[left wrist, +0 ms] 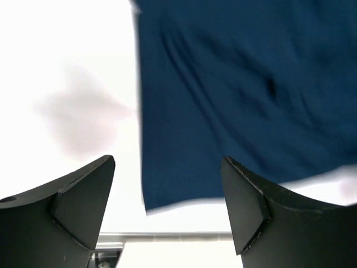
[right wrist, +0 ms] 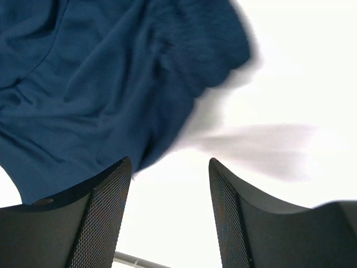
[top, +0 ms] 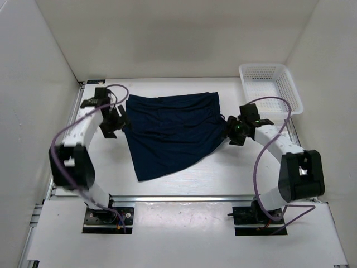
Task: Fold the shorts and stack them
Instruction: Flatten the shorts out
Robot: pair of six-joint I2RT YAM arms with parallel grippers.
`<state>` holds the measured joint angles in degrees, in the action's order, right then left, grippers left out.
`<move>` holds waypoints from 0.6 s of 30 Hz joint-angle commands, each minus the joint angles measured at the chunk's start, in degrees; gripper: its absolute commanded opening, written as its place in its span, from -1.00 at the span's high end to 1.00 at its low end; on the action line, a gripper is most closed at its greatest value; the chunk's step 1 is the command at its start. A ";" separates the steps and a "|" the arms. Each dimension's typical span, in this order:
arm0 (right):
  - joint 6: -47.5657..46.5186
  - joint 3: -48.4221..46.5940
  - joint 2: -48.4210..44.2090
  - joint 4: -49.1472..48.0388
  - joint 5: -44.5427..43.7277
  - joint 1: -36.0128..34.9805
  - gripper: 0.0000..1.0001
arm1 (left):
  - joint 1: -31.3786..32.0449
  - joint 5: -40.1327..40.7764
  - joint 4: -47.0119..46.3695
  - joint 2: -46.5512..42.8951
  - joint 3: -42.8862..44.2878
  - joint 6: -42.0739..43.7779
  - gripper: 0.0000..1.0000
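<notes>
The dark navy shorts lie spread flat on the white table, one corner reaching toward the near edge. My left gripper is open at the shorts' left edge, holding nothing; in the left wrist view the shorts fill the upper right, beyond the fingertips. My right gripper is open at the shorts' right edge, holding nothing; in the right wrist view the shorts fill the upper left, with the left finger near the hem.
A white mesh basket stands at the back right corner. White walls enclose the table on three sides. A metal rail runs along the near edge in front of the arm bases.
</notes>
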<state>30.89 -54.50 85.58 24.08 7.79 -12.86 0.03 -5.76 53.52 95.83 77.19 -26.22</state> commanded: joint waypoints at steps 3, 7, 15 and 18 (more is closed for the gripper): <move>-1.28 3.34 -4.98 1.85 -1.02 2.57 -0.26 | 6.46 -6.10 2.29 -19.44 -19.33 -4.09 -0.74; -1.28 3.35 -4.46 1.24 0.29 3.19 -0.26 | 15.33 -8.91 1.24 -25.25 -26.20 -13.05 -0.74; 1.10 -2.45 4.75 -2.19 1.96 3.72 -0.19 | 23.51 -8.56 -5.69 -21.23 -35.08 -24.31 -0.67; 1.10 -4.91 8.19 -2.72 1.96 3.72 -0.13 | 26.15 -8.57 -8.60 -17.72 -36.49 -25.46 -0.60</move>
<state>31.51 -55.83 91.70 23.62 8.73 -9.39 23.88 -13.28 49.65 76.16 41.71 -47.81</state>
